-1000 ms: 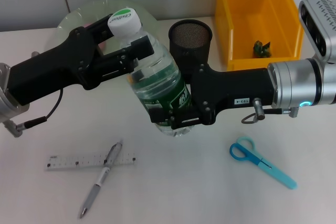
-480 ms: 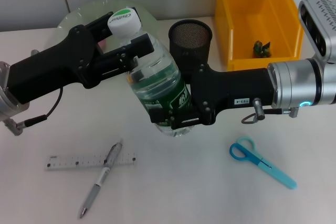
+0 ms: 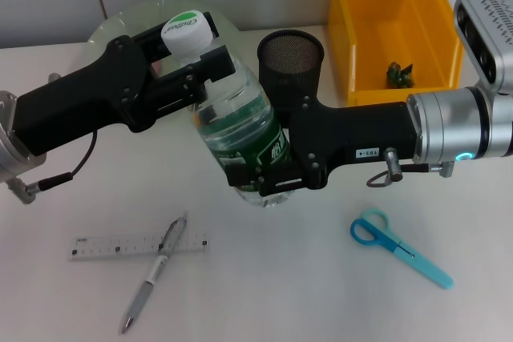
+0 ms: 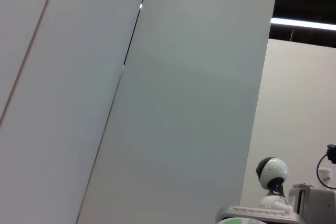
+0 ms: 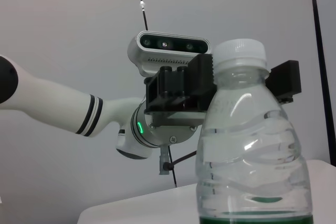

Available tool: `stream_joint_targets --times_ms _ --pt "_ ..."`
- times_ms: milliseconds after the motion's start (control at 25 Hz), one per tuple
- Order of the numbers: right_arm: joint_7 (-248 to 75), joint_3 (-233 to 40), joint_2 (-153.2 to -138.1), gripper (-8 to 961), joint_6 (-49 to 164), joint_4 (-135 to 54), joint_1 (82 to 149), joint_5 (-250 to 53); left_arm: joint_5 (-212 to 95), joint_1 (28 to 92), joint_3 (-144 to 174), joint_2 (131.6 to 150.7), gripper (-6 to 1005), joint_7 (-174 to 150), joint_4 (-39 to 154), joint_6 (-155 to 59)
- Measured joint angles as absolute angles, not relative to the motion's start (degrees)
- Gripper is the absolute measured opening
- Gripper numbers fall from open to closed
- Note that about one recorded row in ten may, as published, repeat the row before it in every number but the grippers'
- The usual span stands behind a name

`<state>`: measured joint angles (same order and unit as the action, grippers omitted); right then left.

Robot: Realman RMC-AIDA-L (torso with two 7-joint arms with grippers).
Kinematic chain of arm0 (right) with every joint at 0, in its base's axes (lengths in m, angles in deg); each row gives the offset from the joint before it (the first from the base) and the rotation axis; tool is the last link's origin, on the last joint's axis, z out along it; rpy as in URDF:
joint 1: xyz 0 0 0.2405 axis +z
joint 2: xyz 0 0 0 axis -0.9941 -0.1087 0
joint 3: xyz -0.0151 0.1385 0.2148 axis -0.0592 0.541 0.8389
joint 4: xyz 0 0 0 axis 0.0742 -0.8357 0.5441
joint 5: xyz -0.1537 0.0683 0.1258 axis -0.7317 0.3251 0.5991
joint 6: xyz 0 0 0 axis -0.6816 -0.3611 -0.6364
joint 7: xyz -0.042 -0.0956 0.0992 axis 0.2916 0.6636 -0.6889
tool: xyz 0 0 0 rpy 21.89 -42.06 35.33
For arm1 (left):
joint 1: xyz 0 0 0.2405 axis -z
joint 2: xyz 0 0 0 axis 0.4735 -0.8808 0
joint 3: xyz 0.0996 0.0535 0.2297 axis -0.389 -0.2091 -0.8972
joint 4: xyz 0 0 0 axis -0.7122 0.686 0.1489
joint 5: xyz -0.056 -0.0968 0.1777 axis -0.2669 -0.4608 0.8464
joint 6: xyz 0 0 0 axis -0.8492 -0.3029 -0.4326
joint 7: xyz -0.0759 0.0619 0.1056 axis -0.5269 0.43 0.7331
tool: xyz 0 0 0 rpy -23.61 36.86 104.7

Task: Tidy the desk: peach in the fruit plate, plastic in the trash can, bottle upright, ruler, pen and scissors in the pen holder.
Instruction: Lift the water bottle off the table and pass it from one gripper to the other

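Observation:
A clear water bottle (image 3: 240,126) with a white cap (image 3: 186,31) and a green label is held nearly upright above mid-table. My left gripper (image 3: 192,50) is closing around its neck just under the cap. My right gripper (image 3: 260,180) is shut on the bottle's lower body. In the right wrist view the bottle (image 5: 252,166) fills the foreground, with the left gripper's black fingers (image 5: 181,85) on either side of its neck. The ruler (image 3: 138,246) and pen (image 3: 154,274) lie crossed at front left. The blue scissors (image 3: 399,247) lie at front right. The peach is hidden behind my left arm.
The black mesh pen holder (image 3: 290,54) stands just behind the bottle. A yellow bin (image 3: 346,54) at back right holds a crumpled green piece of plastic (image 3: 398,74). The pale green fruit plate (image 3: 120,22) sits at back left, partly covered by my left arm.
The left gripper has narrowed slightly around the bottle's neck. The right gripper has stayed put.

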<state>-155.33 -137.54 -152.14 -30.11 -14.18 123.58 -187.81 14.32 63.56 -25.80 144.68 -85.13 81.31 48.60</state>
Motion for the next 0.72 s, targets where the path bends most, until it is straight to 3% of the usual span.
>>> stream_joint_targets --times_ms 720 --pt "-155.3 -137.4 -152.06 769 -30.1 -14.1 123.7 -187.8 14.3 63.5 -25.4 144.44 562 -85.6 81.7 48.5"
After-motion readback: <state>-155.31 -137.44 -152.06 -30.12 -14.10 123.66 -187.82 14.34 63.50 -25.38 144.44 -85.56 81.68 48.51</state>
